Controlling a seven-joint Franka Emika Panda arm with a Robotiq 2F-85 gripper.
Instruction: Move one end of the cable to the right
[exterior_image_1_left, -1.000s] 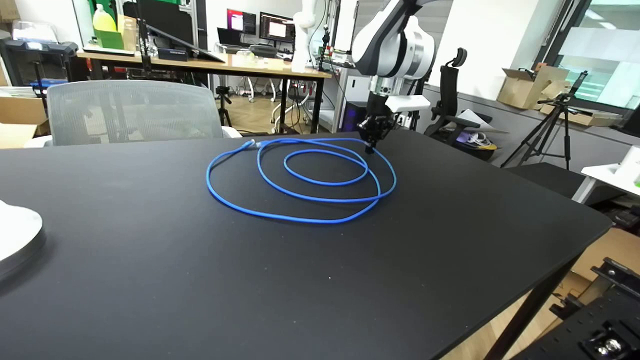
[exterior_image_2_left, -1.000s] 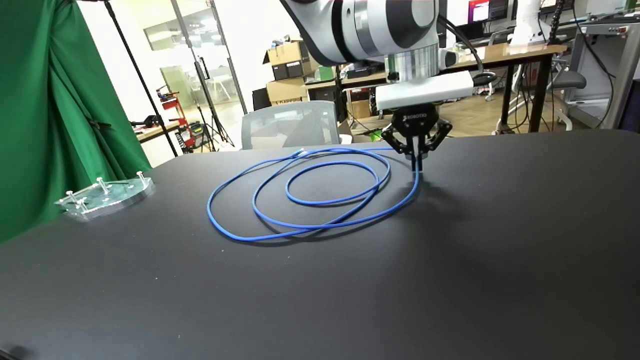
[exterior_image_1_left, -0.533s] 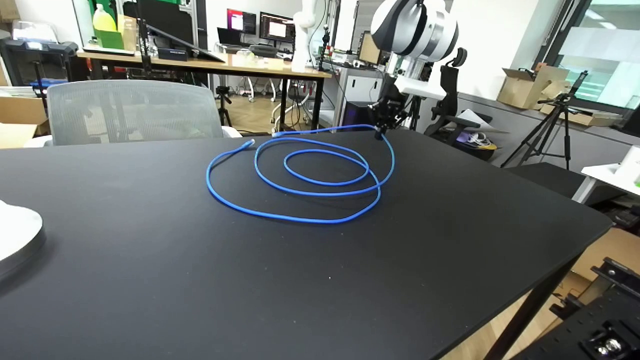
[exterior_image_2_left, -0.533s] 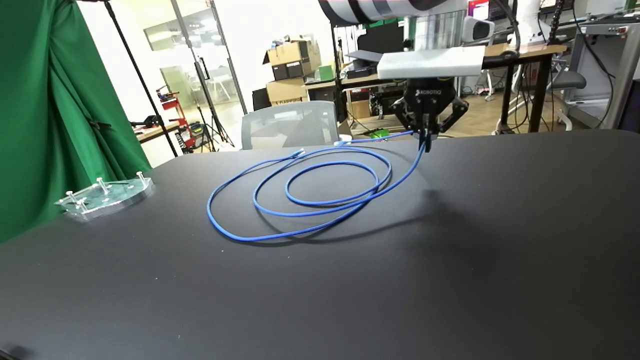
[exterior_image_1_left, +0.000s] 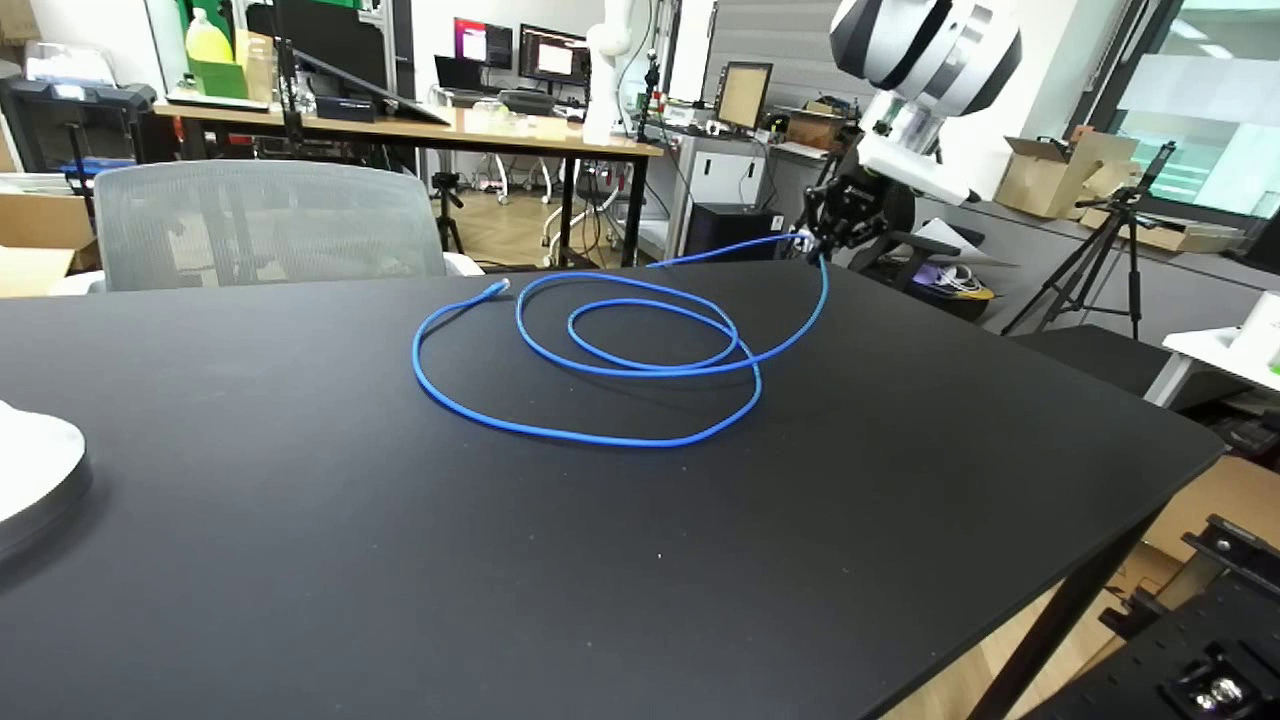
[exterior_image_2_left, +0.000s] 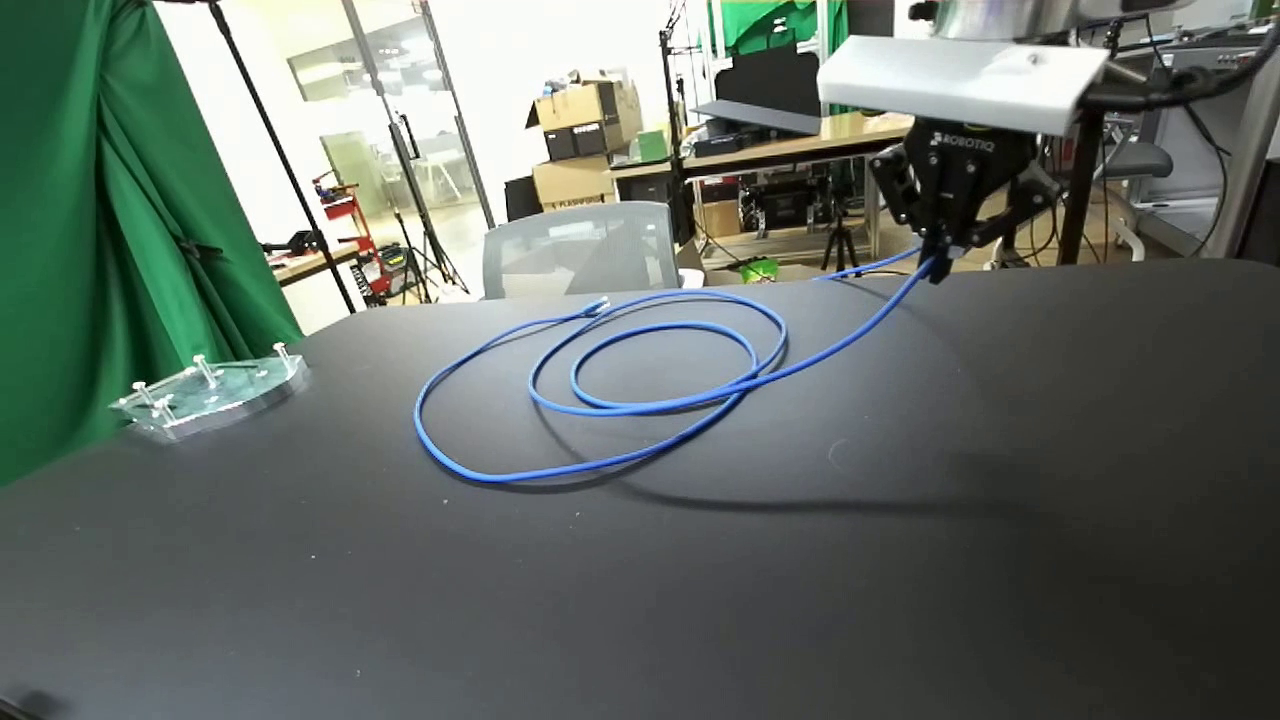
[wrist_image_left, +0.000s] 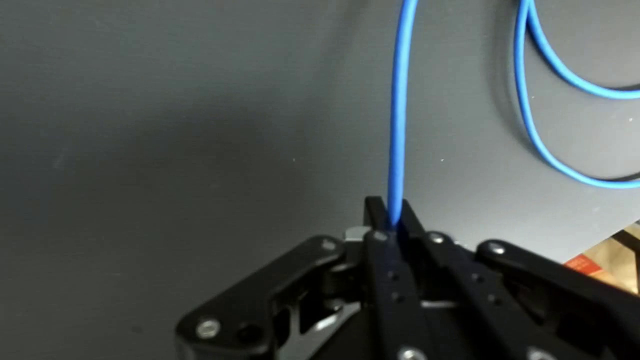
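Black tabletop (exterior_image_1_left: 500, 580); thin bright-blue cable (exterior_image_1_left: 655, 371), loosely looped, clear plug (exterior_image_1_left: 503, 285).

In both exterior views, bright light is spreading everywhere, and the white wall (exterior_image_2_left: 560, 40) is appearing almost washed out. Light strips (exterior_image_1_left: 1188, 28) are glowing in the window (exterior_image_1_left: 1190, 95). In an exterior view, the cable (exterior_image_2_left: 520, 476) is casting a thin shadow on the dark table (exterior_image_2_left: 600, 600), where a wide, soft shadow is also lying. In the wrist view, the table's left part is looking dimmer, the tool (wrist_image_left: 392, 209) is appearing slightly soft, and its screws (wrist_image_left: 207, 328) are giving small glints.
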